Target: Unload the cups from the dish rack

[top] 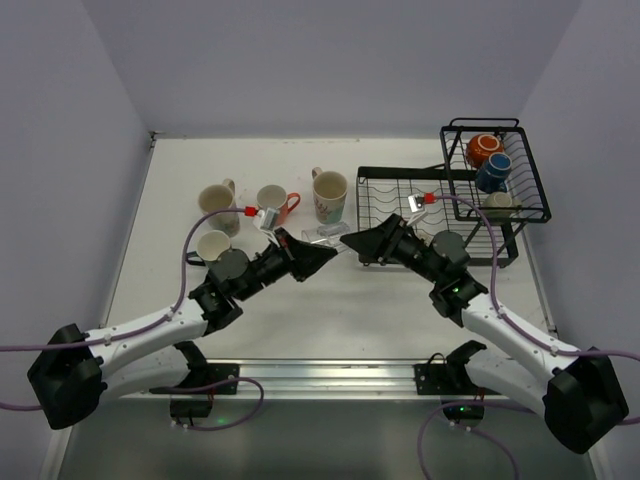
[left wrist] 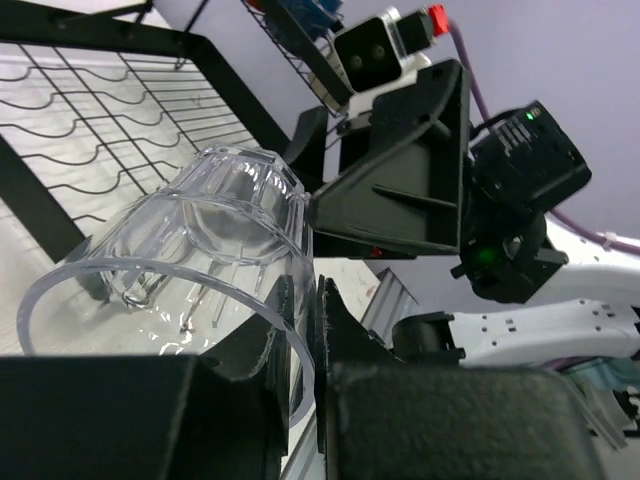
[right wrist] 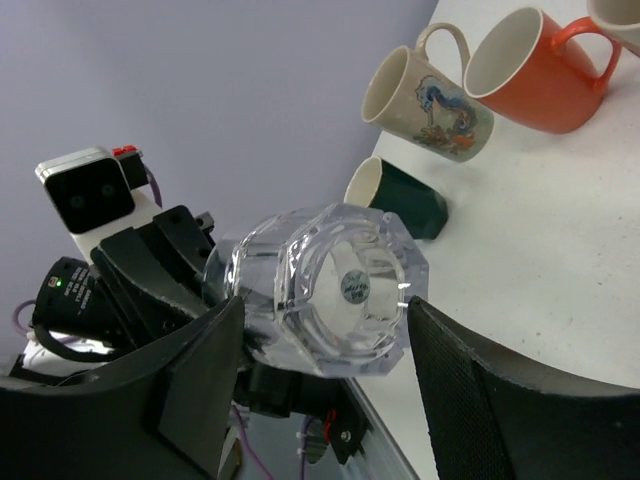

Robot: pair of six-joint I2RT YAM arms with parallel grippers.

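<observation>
A clear glass [top: 325, 236] lies on its side in the air between my two grippers, left of the black dish rack [top: 400, 190]. My left gripper [top: 318, 256] is shut on the glass [left wrist: 200, 230], pinching its rim wall between the fingers [left wrist: 262, 330]. My right gripper [top: 352, 241] is open, with its jaws touching either side of the glass's base [right wrist: 330, 290]. An orange cup [top: 483, 148], a blue cup [top: 493, 172] and a beige cup [top: 498, 200] sit in the raised basket [top: 530, 190].
On the table to the left stand a cream mug [top: 217, 198], an orange-red mug [top: 275, 200], a patterned cream mug [top: 330, 195] and a dark teal cup [top: 213, 244]. Walls close in the left, the back and the right. The rack's flat tray [left wrist: 120, 100] is just to the right of the glass.
</observation>
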